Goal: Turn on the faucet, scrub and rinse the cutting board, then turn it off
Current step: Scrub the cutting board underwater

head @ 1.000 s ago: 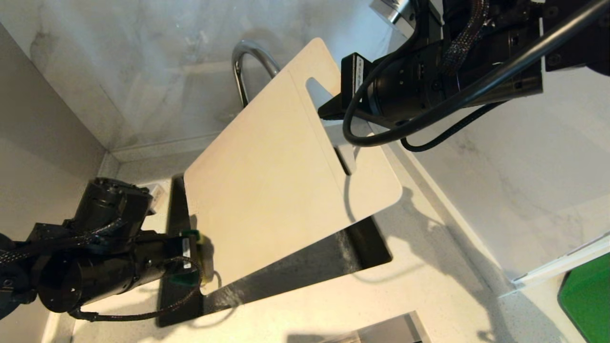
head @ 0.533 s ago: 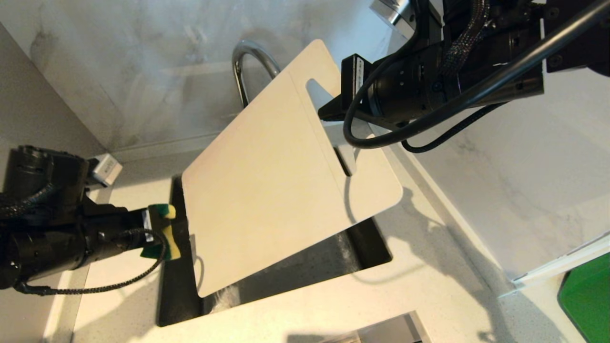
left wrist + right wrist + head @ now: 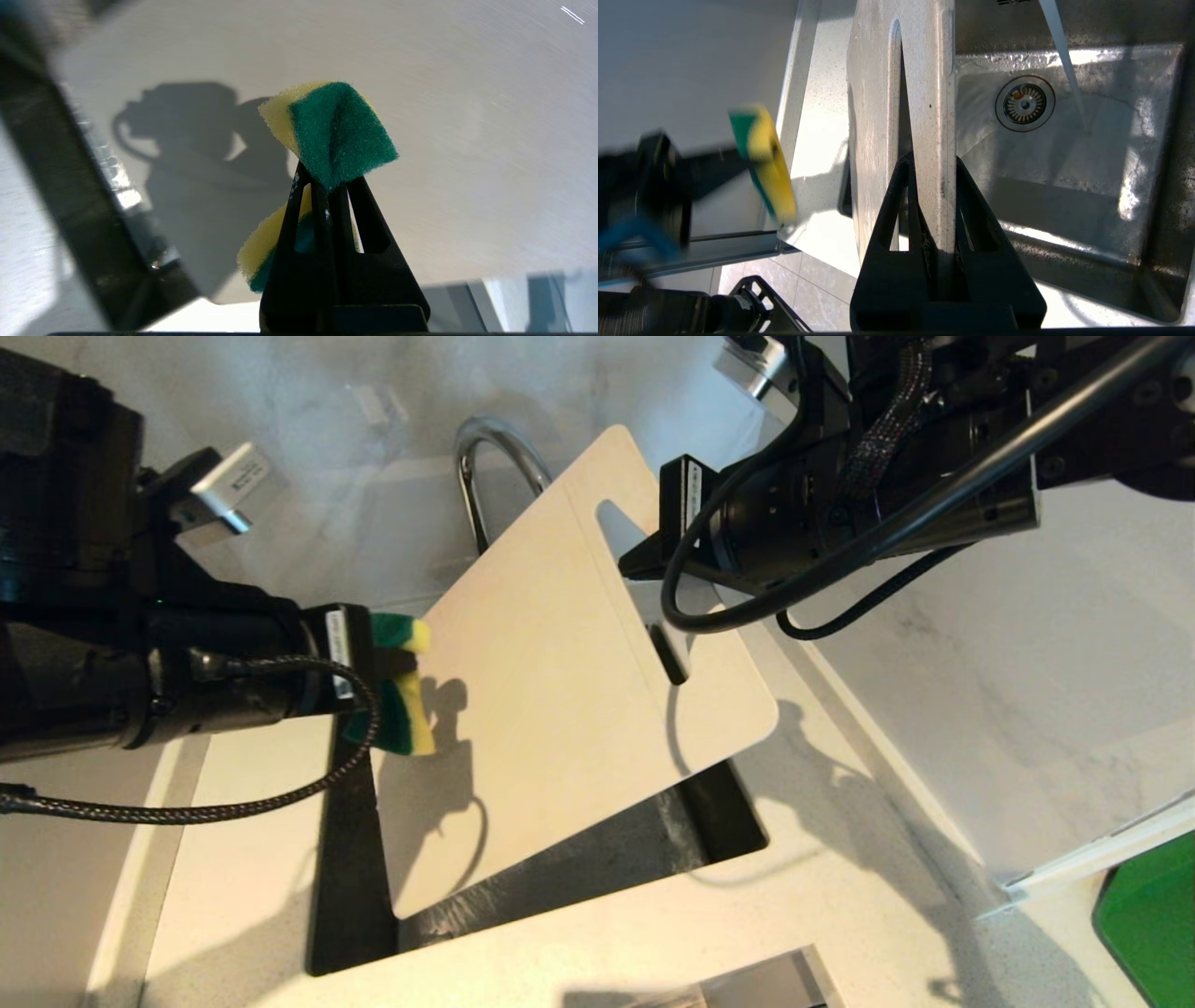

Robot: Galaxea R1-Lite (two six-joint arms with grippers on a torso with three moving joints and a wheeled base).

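- When you look from the head view, the cutting board (image 3: 560,681) is held up on a slant over the sink (image 3: 709,821), with its long side going from the low near corner up to the faucet (image 3: 485,457) behind it.
- The right gripper (image 3: 644,560) is pinched tight on the board's top end, by the handle slot (image 3: 644,588).
- The left gripper (image 3: 369,667) is squeezed shut on a green and yellow sponge (image 3: 401,681). The sponge sits right at the board's left edge, about halfway up its long side, so the board lies straight ahead of the claw. The left arm is the one that can scrub; the next push likely goes across the board's face.
- From the left wrist view, the sponge (image 3: 327,135) is bent over the closed claw tips, and the pale board (image 3: 420,140) fills the space in front of it. I cannot tell if they touch.
- From the right wrist view, the board (image 3: 924,116) shows edge-on in the closed claw, the sponge (image 3: 763,158) is beside it on its dry side, and a thin stream of water (image 3: 1064,60) falls into the sink (image 3: 1111,154) on the other side.
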